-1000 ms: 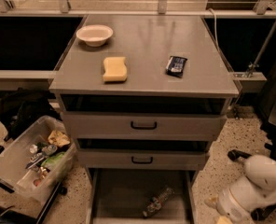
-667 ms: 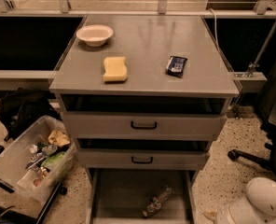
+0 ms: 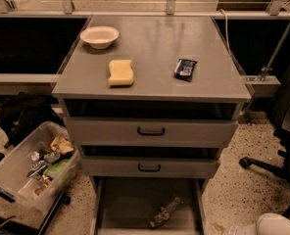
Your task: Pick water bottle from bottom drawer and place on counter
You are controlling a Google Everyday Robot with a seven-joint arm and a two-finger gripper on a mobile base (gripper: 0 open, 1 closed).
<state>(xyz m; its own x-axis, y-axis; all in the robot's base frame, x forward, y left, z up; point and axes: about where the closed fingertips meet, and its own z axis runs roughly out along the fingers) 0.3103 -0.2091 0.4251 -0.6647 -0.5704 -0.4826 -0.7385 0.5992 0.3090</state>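
End effector: not visible, state I cannot tell | arm (image 3: 275,224) low right | water bottle (image 3: 165,210) lies left of it, diagonal, in bottom drawer (image 3: 119,204).

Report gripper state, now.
Gripper: out of view, so cannot be told; only white arm housing shows at bottom right.
Water bottle lies in the bottom drawer.

Grey counter (image 3: 155,40), bowl (image 3: 99,36), yellow sponge (image 3: 121,72), snack packet (image 3: 185,68) (dark)
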